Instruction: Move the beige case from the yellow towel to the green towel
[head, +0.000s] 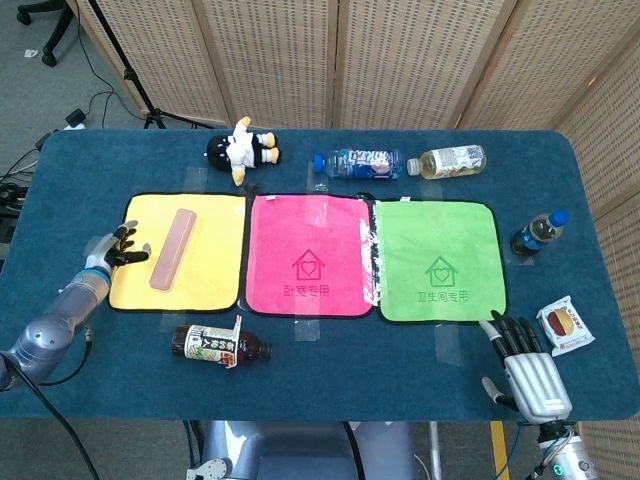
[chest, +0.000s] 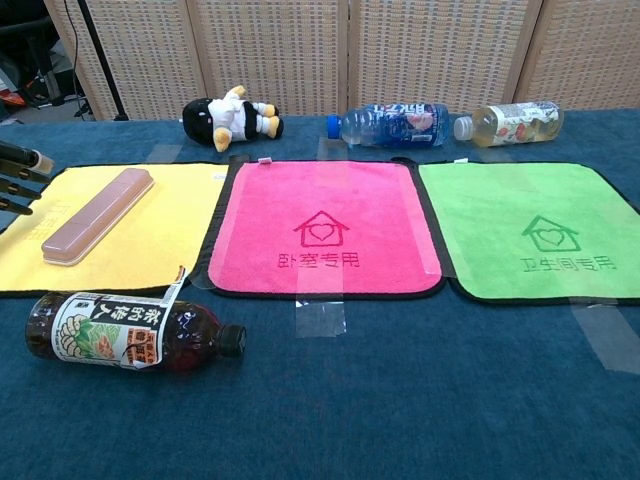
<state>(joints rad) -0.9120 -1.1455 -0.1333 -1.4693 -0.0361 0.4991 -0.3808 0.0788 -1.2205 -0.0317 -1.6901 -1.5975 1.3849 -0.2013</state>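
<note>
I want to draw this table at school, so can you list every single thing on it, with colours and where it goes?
long beige case: 1, beige-pink, lying on the yellow towel
yellow towel: 1, yellow, left of three
pink towel: 1, pink, middle
green towel: 1, green, right
dark tea bottle: 1, brown, on its side in front of the yellow towel
plush toy: 1, black and white, behind the towels
clear water bottle: 1, blue label, lying at the back
pale tea bottle: 1, yellowish, lying beside it
blue-capped bottle: 1, dark, right of the green towel
snack packet: 1, white, near right edge
blue table: 1
left hand: open, at the yellow towel's left edge
right hand: open, near front right
</note>
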